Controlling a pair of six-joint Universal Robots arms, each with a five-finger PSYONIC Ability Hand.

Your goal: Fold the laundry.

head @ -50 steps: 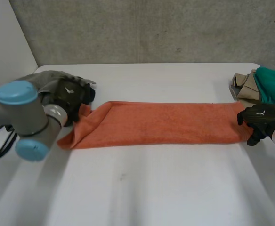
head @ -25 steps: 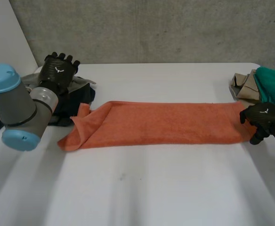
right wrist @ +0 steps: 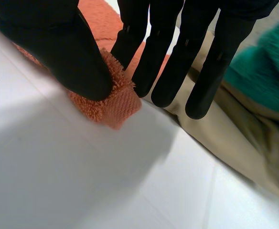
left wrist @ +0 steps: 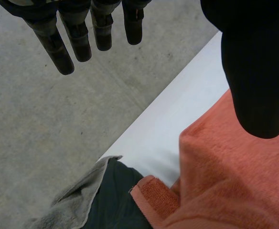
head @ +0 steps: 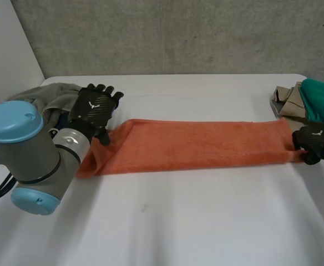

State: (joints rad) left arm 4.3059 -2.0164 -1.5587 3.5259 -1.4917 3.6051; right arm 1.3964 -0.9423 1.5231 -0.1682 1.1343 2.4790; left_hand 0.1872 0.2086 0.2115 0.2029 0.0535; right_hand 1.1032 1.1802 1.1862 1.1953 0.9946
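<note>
An orange towel [head: 195, 145] lies as a long strip across the white table [head: 195, 221]. My left hand [head: 95, 108] hovers open over the towel's left end, where the cloth is bunched. In the left wrist view its fingers [left wrist: 77, 38] are straight and apart from the thumb, with the orange towel [left wrist: 225, 181] under the thumb. My right hand [head: 315, 141] is at the towel's right end. In the right wrist view its thumb [right wrist: 53, 47] and fingers [right wrist: 154, 62] pinch the towel's corner [right wrist: 113, 105] just above the table.
A heap of grey and dark clothes [head: 51, 97] lies at the back left, touching the towel's left end. Teal and beige clothes [head: 312, 97] are piled at the back right, close behind my right hand. The beige cloth [right wrist: 216, 129] lies beside its fingertips.
My left hand has come from the clothes heap to above the towel's left end. My right hand has closed on the right corner and drawn it rightward, straightening the strip.
</note>
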